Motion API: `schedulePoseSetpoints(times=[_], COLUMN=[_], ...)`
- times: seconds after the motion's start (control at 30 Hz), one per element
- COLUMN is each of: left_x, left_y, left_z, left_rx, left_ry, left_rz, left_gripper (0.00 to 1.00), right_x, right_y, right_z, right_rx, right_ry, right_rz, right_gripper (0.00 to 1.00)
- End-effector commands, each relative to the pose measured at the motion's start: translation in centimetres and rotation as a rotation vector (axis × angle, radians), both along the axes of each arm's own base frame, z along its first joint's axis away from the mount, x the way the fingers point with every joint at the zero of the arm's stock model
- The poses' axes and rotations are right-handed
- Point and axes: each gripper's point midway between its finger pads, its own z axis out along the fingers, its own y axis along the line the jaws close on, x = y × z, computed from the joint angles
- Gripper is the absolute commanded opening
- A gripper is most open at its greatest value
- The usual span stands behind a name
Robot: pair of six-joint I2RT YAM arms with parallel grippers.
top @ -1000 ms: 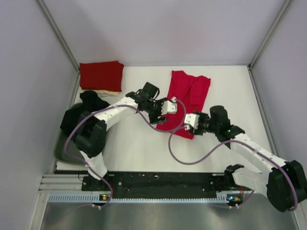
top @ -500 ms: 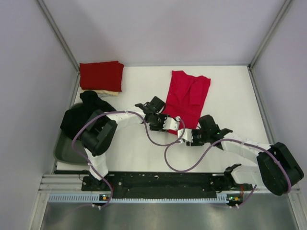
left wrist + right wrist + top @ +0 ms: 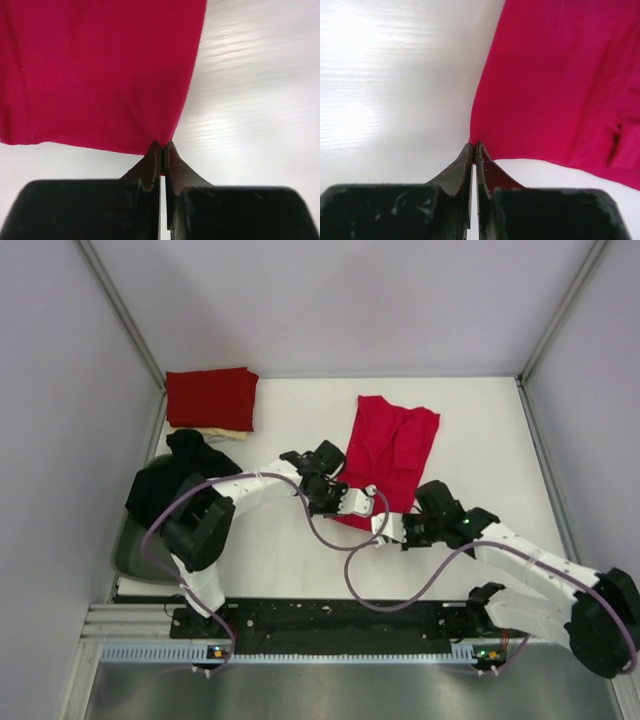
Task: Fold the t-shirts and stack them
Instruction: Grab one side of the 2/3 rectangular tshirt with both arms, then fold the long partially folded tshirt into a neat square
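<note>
A red t-shirt (image 3: 392,455), folded lengthwise, lies on the white table in the middle. My left gripper (image 3: 350,502) is shut on its near left corner; the left wrist view shows the fingertips (image 3: 156,150) pinching the red cloth (image 3: 100,75) at that corner. My right gripper (image 3: 386,531) is shut on the near right corner, and in the right wrist view its jaws are closed on the cloth's (image 3: 560,80) tip. At the back left a folded red shirt (image 3: 210,397) rests on a cream shirt (image 3: 224,432).
A black cloth (image 3: 172,472) drapes over a grey-green bin (image 3: 130,558) at the left table edge. Purple cables loop from both wrists over the table's near part. Grey walls close the table on three sides.
Both grippers have dropped to the shirt's near edge and gone from open to shut on its two near corners. The folded stack has not moved.
</note>
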Motion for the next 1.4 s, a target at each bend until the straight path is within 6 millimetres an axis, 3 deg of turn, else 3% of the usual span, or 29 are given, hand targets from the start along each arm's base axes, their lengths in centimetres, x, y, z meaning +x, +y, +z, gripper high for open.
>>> schedulePoseSetpoints(times=[0.0, 0.2, 0.27, 0.37, 0.5, 0.67, 0.77, 0.97, 1.1, 1.23, 1.37], left_x=[-5.5, -11.4, -12.0, -11.0, -7.1, -0.2, 2.4, 9.0, 12.4, 13.6, 15.4], left_y=[1.2, 3.5, 3.6, 3.1, 2.0, 0.3, -0.6, -1.8, -2.8, -3.9, -3.8], left_z=[5.4, 9.9, 11.5, 13.2, 14.9, 15.9, 16.0, 16.0, 14.0, 11.7, 9.7], left_rx=[-0.036, -0.004, -0.012, -0.027, -0.044, -0.091, -0.111, -0.119, -0.093, -0.084, -0.056], left_ry=[0.163, 0.283, 0.304, 0.273, 0.165, 0.053, 0.052, -0.059, -0.093, -0.082, -0.119], left_rz=[0.011, 0.008, 0.046, 0.122, 0.233, 0.374, 0.392, 0.461, 0.498, 0.487, 0.527], left_gripper=[0.0, 0.0, 0.0, 0.0, 0.0, 0.0, 0.0, 0.0, 0.0, 0.0, 0.0], right_x=[-4.0, -8.6, -9.2, -9.1, -5.9, 1.4, 4.7, 9.7, 12.2, 13.9, 15.3], right_y=[-0.4, -1.1, -1.4, -1.4, -1.9, -3.6, -4.3, -6.1, -7.3, -8.1, -8.5], right_z=[4.5, 10.5, 12.3, 13.8, 13.3, 14.7, 15.2, 13.3, 11.2, 9.5, 8.2], right_rx=[0.034, 0.13, 0.166, 0.19, 0.134, 0.246, 0.259, 0.242, 0.198, 0.159, 0.155], right_ry=[0.05, 0.065, 0.064, 0.078, 0.031, 0.017, -0.042, -0.009, 0.034, 0.064, 0.088], right_rz=[0.043, 0.086, 0.068, 0.015, -0.101, -0.332, -0.383, -0.494, -0.562, -0.605, -0.642], right_gripper=[0.0, 0.0, 0.0, 0.0, 0.0, 0.0, 0.0, 0.0, 0.0, 0.0, 0.0])
